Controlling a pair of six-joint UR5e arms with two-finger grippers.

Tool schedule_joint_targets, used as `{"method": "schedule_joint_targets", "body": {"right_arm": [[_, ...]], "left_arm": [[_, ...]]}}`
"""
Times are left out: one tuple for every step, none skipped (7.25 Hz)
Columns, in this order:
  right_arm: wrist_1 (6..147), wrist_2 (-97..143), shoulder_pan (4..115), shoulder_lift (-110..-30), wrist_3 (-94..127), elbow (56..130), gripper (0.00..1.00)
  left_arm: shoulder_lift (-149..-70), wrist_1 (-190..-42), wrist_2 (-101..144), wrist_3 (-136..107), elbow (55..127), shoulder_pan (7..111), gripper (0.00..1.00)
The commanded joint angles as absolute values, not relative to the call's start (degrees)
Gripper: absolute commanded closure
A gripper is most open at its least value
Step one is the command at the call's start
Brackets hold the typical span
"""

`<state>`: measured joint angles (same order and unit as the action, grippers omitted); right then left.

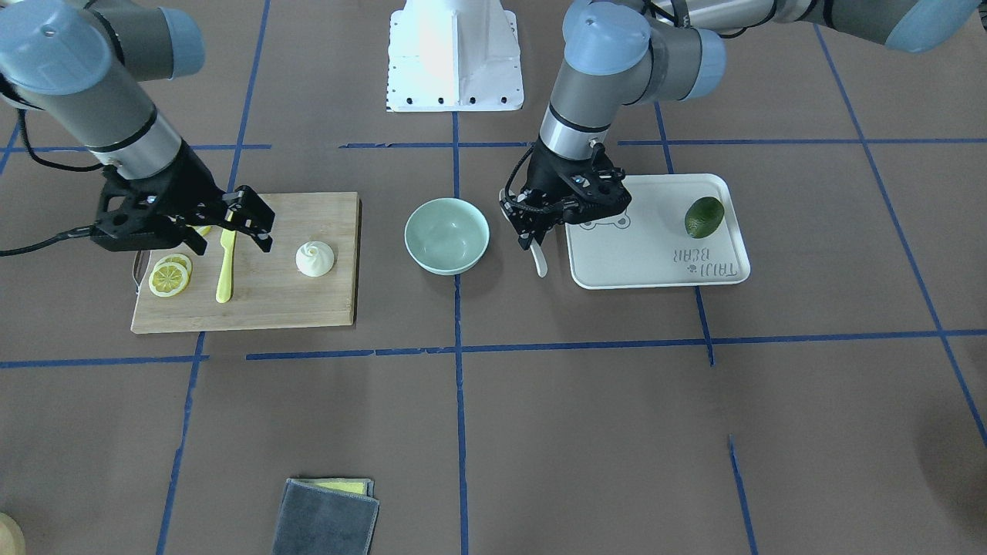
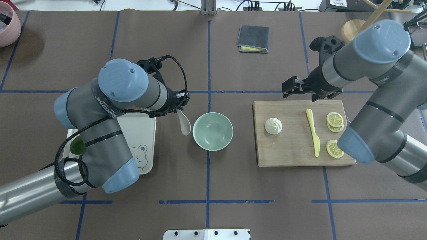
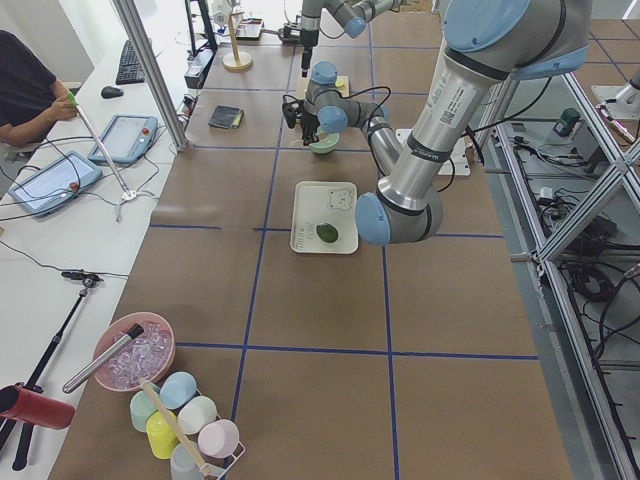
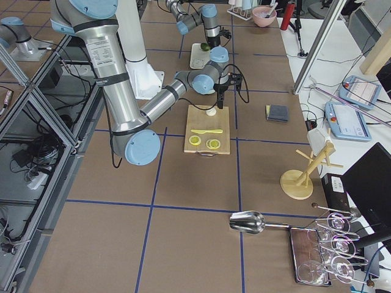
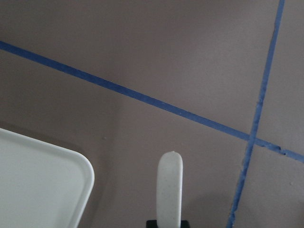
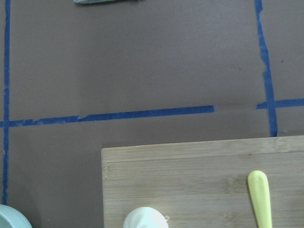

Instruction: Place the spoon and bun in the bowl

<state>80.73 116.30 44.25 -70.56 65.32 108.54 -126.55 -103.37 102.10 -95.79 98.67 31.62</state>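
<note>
The off-white spoon point(image 1: 540, 260) hangs from my left gripper point(image 1: 532, 237), which is shut on its handle, between the white tray and the mint-green bowl point(image 1: 447, 235). In the overhead view the spoon point(image 2: 184, 123) sits just left of the bowl point(image 2: 212, 131), outside its rim. The left wrist view shows the spoon's handle point(image 5: 169, 190) over brown table. The white bun point(image 1: 314, 258) sits upright on the wooden cutting board point(image 1: 293, 304). My right gripper point(image 1: 262, 230) is open and empty, above the board's far edge, beyond the bun point(image 2: 273, 126).
A yellow plastic knife point(image 2: 313, 131) and lemon slices point(image 2: 334, 119) lie on the board. The bear-printed tray point(image 1: 655, 258) holds an avocado point(image 1: 704, 216). A folded grey cloth point(image 2: 253, 39) lies at the far side. Blue tape lines cross the table.
</note>
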Motion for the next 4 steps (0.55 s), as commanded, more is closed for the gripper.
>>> {"method": "schedule_joint_targets", "body": {"right_arm": [[80.3,109.3,37.5,-69.5,68.4,106.8,0.00],[80.3,109.1,37.1,-69.1,68.3,105.8,0.00],[80.3,109.1,37.0,-68.2,68.3,104.5,0.00],[80.3,109.1,37.0,-67.4,68.4,103.6,0.00]], "left_arm": [[-129.0,-105.7,99.1,-101.3,96.7,27.5,1.00],[-131.2,-107.0,98.8,-101.7,93.0,27.0,1.00],[-131.7,-108.7,96.0,-101.9,91.3,26.1,1.00],[-131.7,-109.9,94.9,-101.9,90.7,25.6,1.00]]}}
